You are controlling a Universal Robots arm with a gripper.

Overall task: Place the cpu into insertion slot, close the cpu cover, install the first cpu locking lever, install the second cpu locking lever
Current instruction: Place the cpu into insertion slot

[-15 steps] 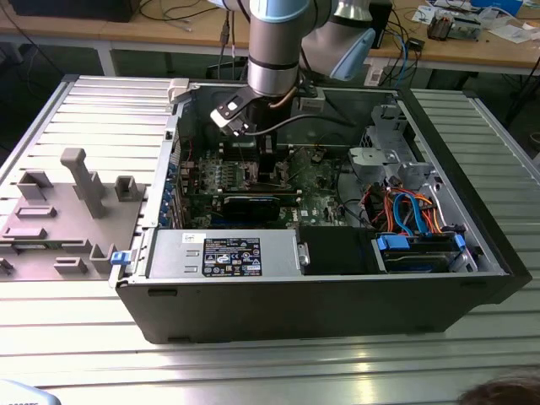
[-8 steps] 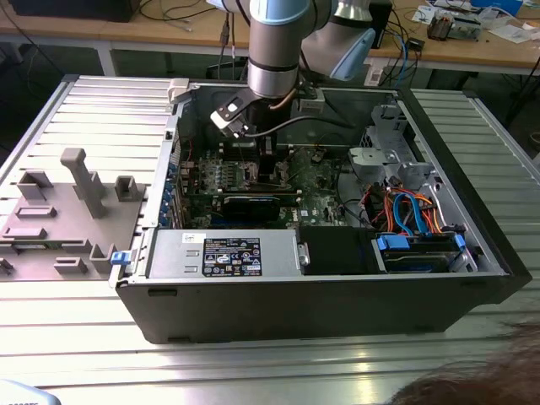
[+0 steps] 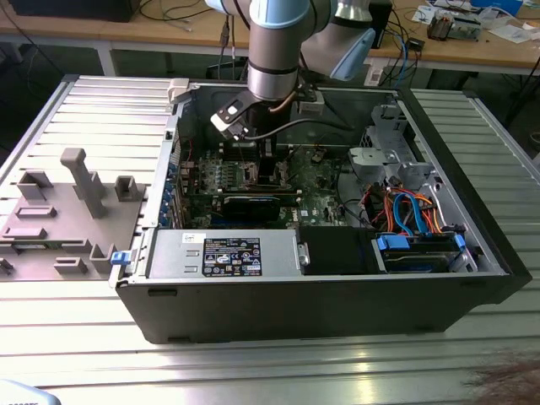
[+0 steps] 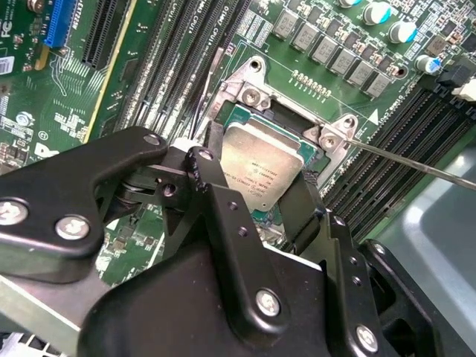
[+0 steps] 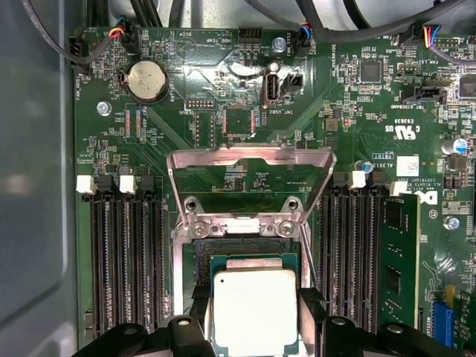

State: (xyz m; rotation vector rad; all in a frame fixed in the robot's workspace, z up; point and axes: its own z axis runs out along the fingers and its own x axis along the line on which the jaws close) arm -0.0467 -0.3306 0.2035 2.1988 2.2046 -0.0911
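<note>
— Holding anything, that gripper?
— Yes. Its fingers pinch the cpu by two opposite edges, over the insertion slot. Whether it is seated, I cannot tell.
— And the cpu cover?
— Hinged up, open, beside the slot.

We were in a robotics lab or workshop. An opened desktop computer case lay on its side on a ribbed metal table, its green motherboard bared beneath a robot arm. Grey plastic fixtures sat near the table's edge at the exterior view's left. Beyond the table's far edge ran wooden benches, cluttered with cables and small electronic gear.
</note>
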